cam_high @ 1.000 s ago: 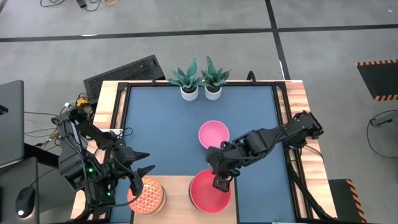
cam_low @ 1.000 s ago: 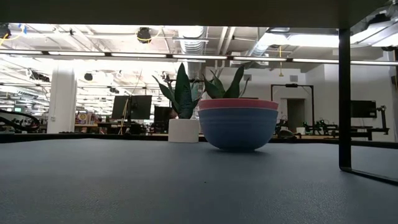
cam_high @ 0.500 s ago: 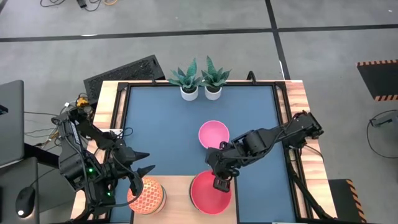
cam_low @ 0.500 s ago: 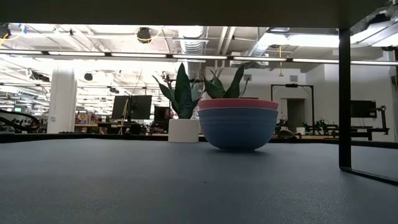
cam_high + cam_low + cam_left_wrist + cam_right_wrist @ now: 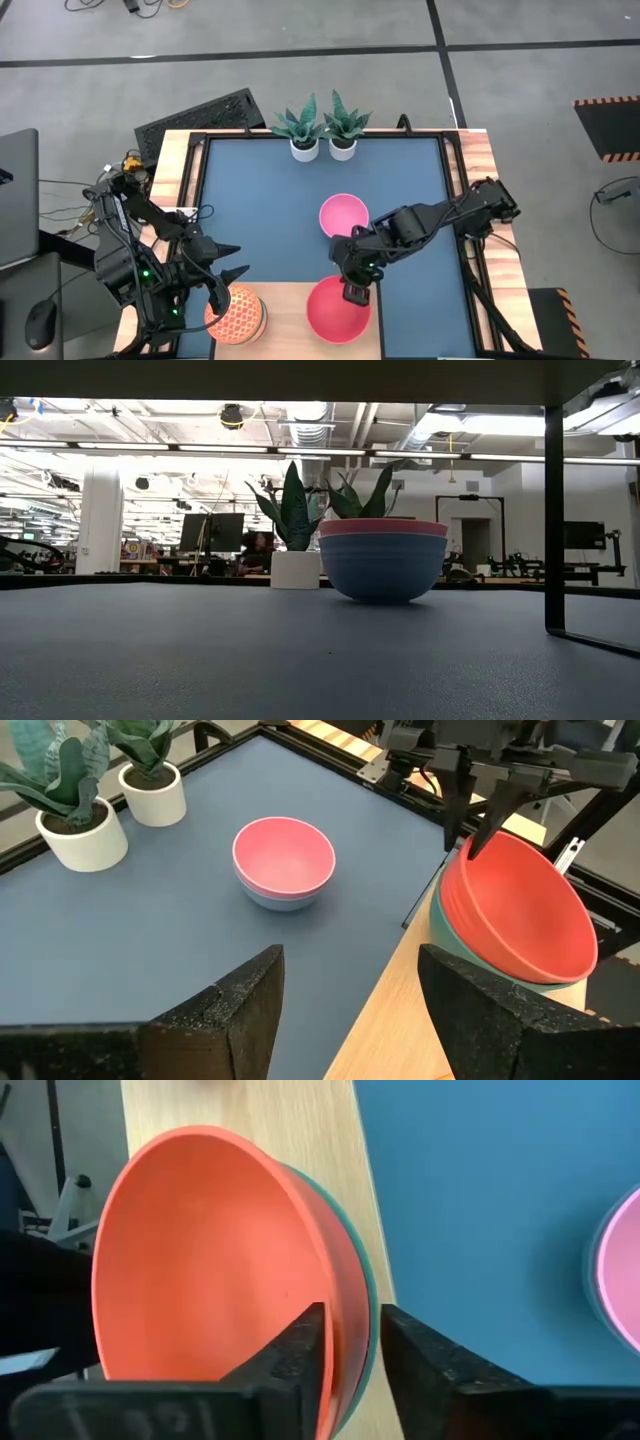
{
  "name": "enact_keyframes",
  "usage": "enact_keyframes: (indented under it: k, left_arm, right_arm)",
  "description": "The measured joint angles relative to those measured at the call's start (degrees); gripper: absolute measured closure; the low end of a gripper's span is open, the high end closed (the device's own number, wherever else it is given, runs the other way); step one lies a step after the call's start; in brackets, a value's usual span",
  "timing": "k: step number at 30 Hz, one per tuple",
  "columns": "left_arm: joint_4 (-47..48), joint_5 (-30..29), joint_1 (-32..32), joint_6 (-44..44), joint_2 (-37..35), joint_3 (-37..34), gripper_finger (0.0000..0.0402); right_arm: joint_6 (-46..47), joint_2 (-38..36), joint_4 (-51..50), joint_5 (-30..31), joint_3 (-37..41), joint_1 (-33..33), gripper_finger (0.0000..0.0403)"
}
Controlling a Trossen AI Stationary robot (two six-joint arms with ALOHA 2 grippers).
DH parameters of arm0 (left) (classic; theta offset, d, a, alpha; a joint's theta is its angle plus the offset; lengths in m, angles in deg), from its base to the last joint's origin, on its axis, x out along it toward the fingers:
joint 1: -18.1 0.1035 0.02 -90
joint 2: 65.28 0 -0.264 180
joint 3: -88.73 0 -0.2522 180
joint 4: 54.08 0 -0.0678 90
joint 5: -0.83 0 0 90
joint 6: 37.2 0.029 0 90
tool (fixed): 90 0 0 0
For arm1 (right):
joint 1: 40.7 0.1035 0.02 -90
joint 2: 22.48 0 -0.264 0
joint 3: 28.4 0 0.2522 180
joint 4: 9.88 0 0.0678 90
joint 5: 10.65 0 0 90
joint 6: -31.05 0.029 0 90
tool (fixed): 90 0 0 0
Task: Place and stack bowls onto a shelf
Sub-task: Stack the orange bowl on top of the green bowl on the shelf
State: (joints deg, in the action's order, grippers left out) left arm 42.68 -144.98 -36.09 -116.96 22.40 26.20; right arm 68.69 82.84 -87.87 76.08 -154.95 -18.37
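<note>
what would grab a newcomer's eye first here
The red bowl nested in a green bowl on the pale shelf, with the right pincer astride its rim, fingers parted. Behind it, a pink bowl sits mid-table; an orange patterned bowl lies under the left pincer.

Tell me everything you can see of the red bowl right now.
The red bowl is plain, smooth and matte like plastic, empty, nested slightly tilted in a green bowl on the pale wooden shelf, near its edge by the blue tabletop. The right pincer straddles its rim, fingers one inside, one outside, slightly parted.
</note>
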Motion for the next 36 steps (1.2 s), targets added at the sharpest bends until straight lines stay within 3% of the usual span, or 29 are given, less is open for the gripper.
enact_keyframes:
  k: [5,11,15,22,30,36]
  left_arm:
    - [0.0,-0.01,0.0,0.0,0.0,0.0,0.0187]
    - [0.0,-0.02,0.01,0.01,0.0,0.0,0.0187]
    - [0.0,-0.02,0.0,0.01,0.0,0.0,0.0187]
    - [0.0,0.0,0.01,-0.08,0.0,0.0,0.0187]
    - [-0.07,0.17,0.0,-0.4,0.0,0.0,0.0187]
    - [-0.14,0.57,0.0,-0.47,0.03,0.0,0.0187]
  right_arm:
    - [-0.12,-0.42,0.23,-0.09,0.0,-0.51,0.0244]
    - [-1.54,-0.81,0.17,0.23,-3.94,-1.72,0.024]
    - [-6.0,-1.0,6.85,-0.57,-5.22,-1.97,0.0258]
    - [-12.48,0.94,10.05,-13.07,-5.11,-2.27,0.0325]
    - [-15.04,4.64,6.11,-15.26,-5.09,-5.3,0.0378]
    - [-15.29,5.42,3.8,-16.11,-5.12,-7.27,0.0372]
